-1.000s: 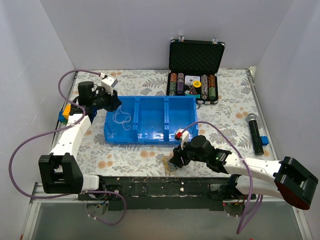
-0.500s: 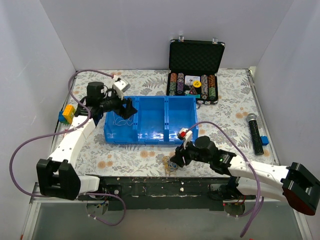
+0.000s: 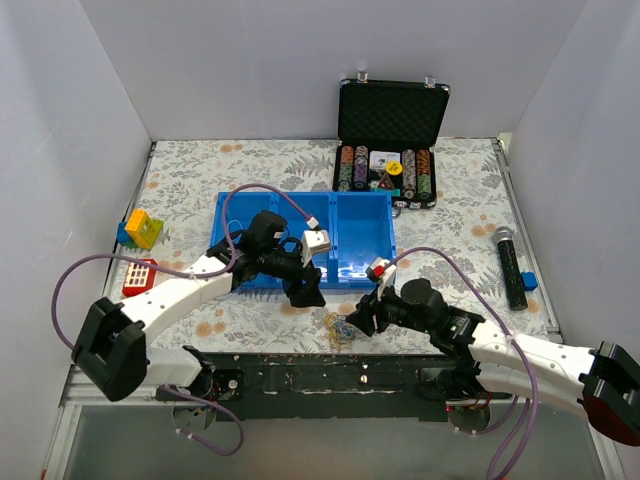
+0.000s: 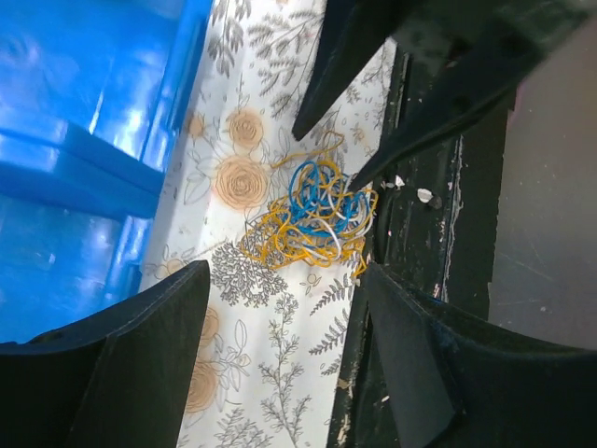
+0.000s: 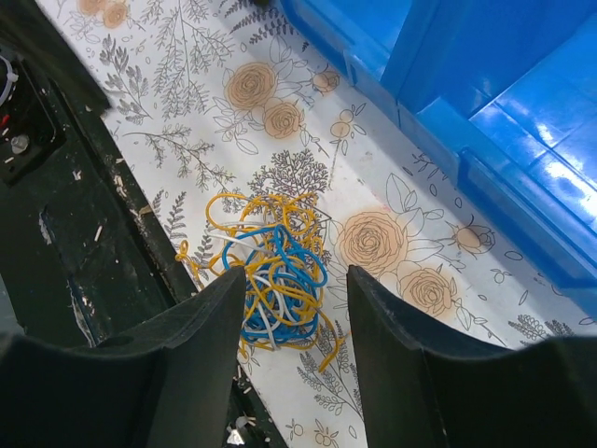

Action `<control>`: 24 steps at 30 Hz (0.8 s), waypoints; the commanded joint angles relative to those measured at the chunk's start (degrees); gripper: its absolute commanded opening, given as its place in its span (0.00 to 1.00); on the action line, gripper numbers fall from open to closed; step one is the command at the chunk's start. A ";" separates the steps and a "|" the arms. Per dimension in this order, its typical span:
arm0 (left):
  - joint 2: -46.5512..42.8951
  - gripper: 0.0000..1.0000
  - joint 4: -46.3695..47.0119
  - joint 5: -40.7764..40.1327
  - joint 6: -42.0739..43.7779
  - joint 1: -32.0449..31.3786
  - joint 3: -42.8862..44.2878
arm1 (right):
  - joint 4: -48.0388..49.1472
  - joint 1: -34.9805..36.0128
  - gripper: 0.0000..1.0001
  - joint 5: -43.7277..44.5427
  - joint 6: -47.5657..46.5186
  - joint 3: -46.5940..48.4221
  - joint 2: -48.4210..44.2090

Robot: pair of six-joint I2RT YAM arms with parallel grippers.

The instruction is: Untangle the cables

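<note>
**Closing on the knot**

Found the cables [image 3: 340, 327] balled tight at the front edge of the table [image 3: 460, 200], just before the blue bin [image 3: 365, 235]. Hovered left gripper [image 4: 284, 280] and right gripper [image 5: 297, 280] over them, both spread, empty. Judged next: pinch separate strands, draw apart.
</note>
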 commanded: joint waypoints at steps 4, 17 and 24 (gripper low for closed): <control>5.33 0.66 6.23 -0.65 -13.89 -0.83 -1.68 | 0.43 0.25 0.56 1.38 0.67 -0.68 -1.67; 9.20 0.65 11.95 -3.89 -19.01 -4.78 -6.86 | -0.36 0.33 0.56 1.99 0.67 -1.47 -4.39; 11.05 0.61 13.44 -6.88 -18.30 -5.14 -7.04 | -0.71 0.24 0.56 2.17 1.11 -1.56 -5.45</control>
